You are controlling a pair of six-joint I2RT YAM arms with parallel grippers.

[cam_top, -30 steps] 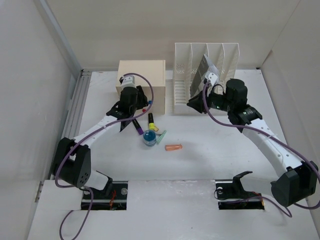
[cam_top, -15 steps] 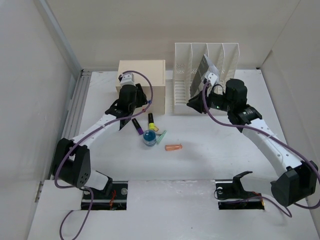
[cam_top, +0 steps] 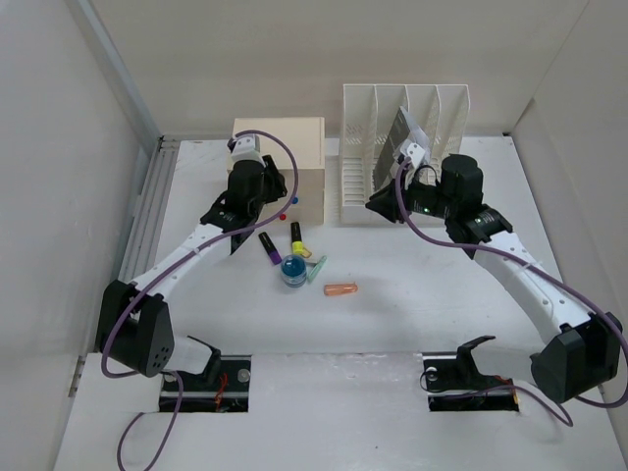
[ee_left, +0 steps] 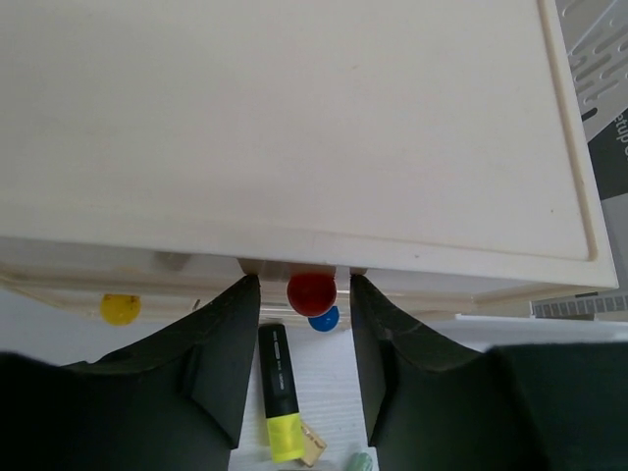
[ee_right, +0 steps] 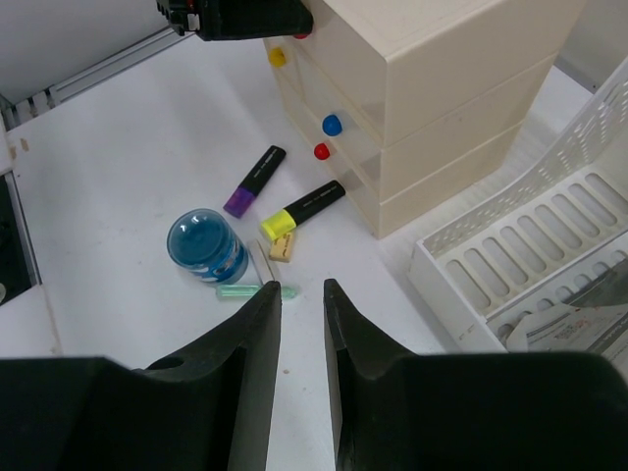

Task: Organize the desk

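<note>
The desk (cam_top: 412, 294) is a wide white tabletop. At its back stands a cream drawer box (cam_top: 294, 142) with coloured knobs. My left gripper (ee_left: 304, 285) hangs over the box's front top edge. It is open, with its fingertips on either side of a red knob (ee_left: 311, 291) and a gap on both sides. A blue knob (ee_left: 323, 319) lies just below and a yellow knob (ee_left: 119, 308) to the left. My right gripper (ee_right: 302, 287) hovers in front of the white file rack (cam_top: 404, 147), slightly open and holding nothing.
Loose items lie in front of the box: a purple highlighter (cam_top: 269, 247), a yellow highlighter (cam_top: 295, 238), a blue jar (cam_top: 293, 270), a green tube (cam_top: 316, 269), an orange piece (cam_top: 341, 289) and a small eraser (ee_right: 282, 248). A grey booklet (cam_top: 397, 137) leans in the rack.
My left gripper has risen a little at the box's front, up to its top edge, and its jaws have narrowed a little. The right arm has hardly moved.
</note>
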